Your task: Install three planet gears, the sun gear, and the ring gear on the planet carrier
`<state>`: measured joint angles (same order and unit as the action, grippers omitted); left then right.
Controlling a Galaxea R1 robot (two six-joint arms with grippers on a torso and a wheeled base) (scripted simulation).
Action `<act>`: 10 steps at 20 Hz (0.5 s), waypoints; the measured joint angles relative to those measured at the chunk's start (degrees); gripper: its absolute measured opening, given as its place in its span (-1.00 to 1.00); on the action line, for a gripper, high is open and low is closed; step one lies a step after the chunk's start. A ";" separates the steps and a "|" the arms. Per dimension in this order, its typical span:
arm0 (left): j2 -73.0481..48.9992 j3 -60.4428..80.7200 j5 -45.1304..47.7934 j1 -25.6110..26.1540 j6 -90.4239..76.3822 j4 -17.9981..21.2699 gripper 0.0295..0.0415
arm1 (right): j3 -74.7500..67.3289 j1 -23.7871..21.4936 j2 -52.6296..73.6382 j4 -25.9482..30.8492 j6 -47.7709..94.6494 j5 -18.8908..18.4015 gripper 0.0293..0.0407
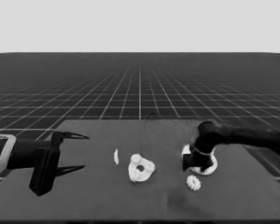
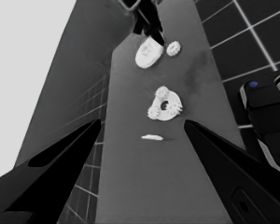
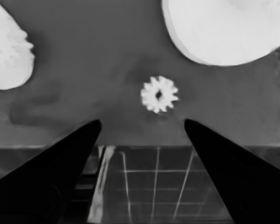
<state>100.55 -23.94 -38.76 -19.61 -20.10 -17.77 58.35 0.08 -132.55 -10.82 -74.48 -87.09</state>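
A single small toothed gear [image 1: 193, 183] lies flat on the table [image 1: 107, 196] nearest the front edge, toward the right end, with a small hole in its middle; in the right wrist view it [image 3: 159, 94] sits alone just beyond the tips of the fingers [image 3: 60, 172]. Just behind it lies the larger round part [image 1: 210, 165], a thick white disc, partly covered by the right tool [image 1: 196, 163], which hangs over it with its fingers spread and holding nothing. Near the middle of the table rests the smaller round part [image 1: 141, 169], a flat disc with a centre hole; gears sit on it, their teeth showing around its rim in the left wrist view [image 2: 164, 104]. Just beside it, toward the left end, lies a thin white piece [image 1: 115, 157]. The left tool [image 1: 72, 151] waits over the table's left end, fingers spread wide and empty.
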 joint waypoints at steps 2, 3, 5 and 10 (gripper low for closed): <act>0.00 0.00 0.00 0.00 0.00 0.00 0.49 | -0.34 -0.01 3.19 0.12 2.68 0.50 0.61; 0.00 0.00 0.00 0.00 0.00 0.00 0.49 | -0.36 -0.02 3.82 0.15 3.30 0.62 0.61; 0.00 0.00 0.00 0.00 0.00 0.00 0.49 | -0.38 -0.03 4.39 0.19 3.90 0.74 0.61; 0.00 0.00 0.00 0.00 0.00 0.00 0.49 | 5.61 12.11 2.13 -10.78 6.40 5.98 0.61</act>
<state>100.55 -23.94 -38.76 -19.61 -20.10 -17.77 63.96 12.19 -130.42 -21.61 -68.08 -81.11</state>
